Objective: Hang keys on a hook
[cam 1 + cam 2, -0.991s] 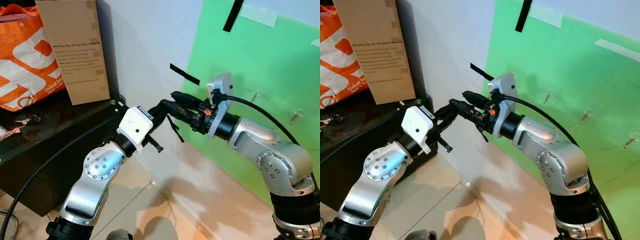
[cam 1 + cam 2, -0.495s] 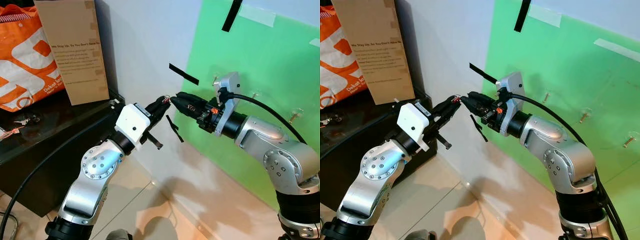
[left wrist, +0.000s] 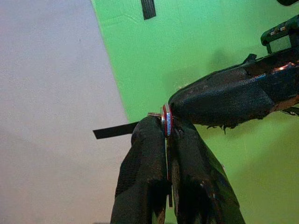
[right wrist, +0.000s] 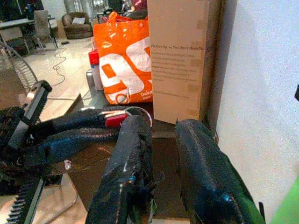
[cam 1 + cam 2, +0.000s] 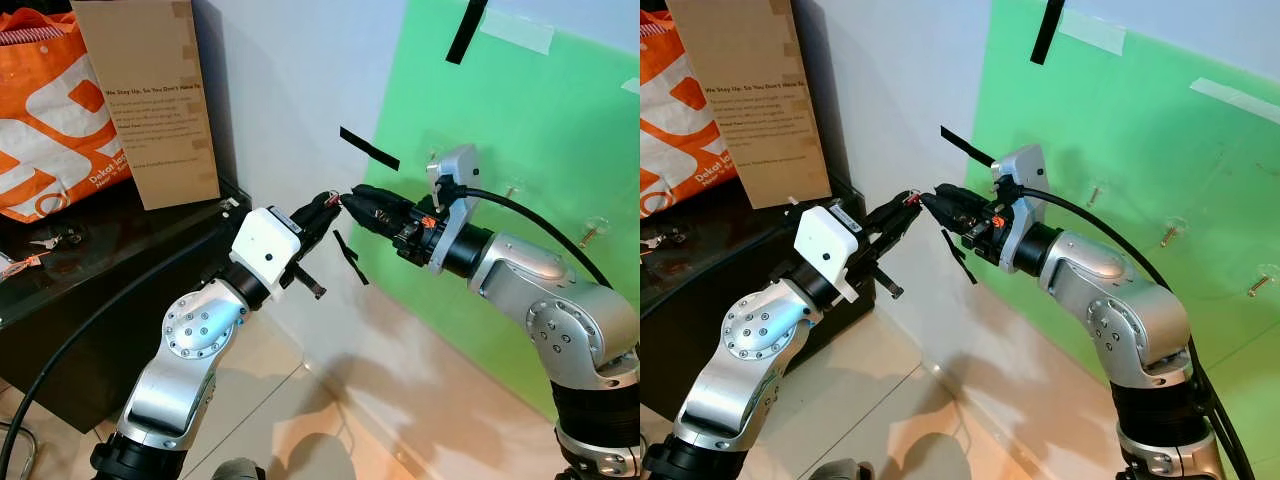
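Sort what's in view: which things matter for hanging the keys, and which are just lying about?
Job: keys, pinched in left gripper; right gripper, open, touching them; hooks on green board.

Lying about: orange bag, cardboard box, black cabinet, second keys.
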### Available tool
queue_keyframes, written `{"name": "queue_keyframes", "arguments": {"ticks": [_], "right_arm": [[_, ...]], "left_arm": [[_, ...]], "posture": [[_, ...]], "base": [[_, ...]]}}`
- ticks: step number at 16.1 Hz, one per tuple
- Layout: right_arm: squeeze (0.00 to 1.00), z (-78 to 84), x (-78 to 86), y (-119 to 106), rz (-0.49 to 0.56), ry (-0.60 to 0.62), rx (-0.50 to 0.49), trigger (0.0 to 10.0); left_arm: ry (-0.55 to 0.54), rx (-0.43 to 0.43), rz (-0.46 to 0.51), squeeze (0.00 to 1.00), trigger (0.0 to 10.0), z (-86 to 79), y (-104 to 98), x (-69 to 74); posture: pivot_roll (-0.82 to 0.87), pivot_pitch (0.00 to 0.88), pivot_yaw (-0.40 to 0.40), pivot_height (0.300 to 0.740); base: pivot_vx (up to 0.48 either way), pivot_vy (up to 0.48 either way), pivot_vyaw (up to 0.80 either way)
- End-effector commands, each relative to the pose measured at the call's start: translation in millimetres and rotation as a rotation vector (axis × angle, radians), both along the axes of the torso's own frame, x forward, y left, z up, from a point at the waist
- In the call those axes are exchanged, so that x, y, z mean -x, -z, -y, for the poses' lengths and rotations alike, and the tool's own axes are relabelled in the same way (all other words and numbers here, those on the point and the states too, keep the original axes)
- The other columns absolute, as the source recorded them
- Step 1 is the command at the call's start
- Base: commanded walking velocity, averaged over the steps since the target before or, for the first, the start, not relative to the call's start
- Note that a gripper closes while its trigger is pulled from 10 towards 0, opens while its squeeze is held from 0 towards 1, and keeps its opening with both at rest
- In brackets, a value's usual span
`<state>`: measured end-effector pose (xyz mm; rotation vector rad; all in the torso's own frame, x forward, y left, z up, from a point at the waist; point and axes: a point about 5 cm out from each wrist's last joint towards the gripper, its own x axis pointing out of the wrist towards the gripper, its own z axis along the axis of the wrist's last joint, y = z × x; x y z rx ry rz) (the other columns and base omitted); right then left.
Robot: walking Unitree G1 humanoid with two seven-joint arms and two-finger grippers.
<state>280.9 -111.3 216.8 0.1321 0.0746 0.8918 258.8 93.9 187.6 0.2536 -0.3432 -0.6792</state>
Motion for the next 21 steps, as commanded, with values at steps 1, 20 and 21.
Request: {"name": "queue_keyframes", "arguments": {"ticks": [1,20,21], "right_arm": [[0.0,4.9,-1.9,-4.5,-0.002,0.023,-0.029,10.0],[1.0,-9.8,7.7,-1.7,-0.201,-0.049,-0.222,10.0],[1.0,-10.2,7.5,-1.5,-0.205,-0.047,-0.224,10.0]], "left_arm": [[0.003,0.007,0.031,0.0,0.0,0.8,-6.6,0.3],[-0.004,0.015,0.056,0.0,0.0,2.9,-11.1,-3.1],[-0.004,0.015,0.057,0.0,0.0,2.9,-11.2,-3.1]], "posture": [[0.04,0.0,-0.07,0.74],[0.04,0.0,-0.076,0.74],[0.04,0.0,-0.076,0.74]], "base": [[0.0,0.0,0.0],[0.0,0.0,0.0],[0.0,0.0,0.0]]}}
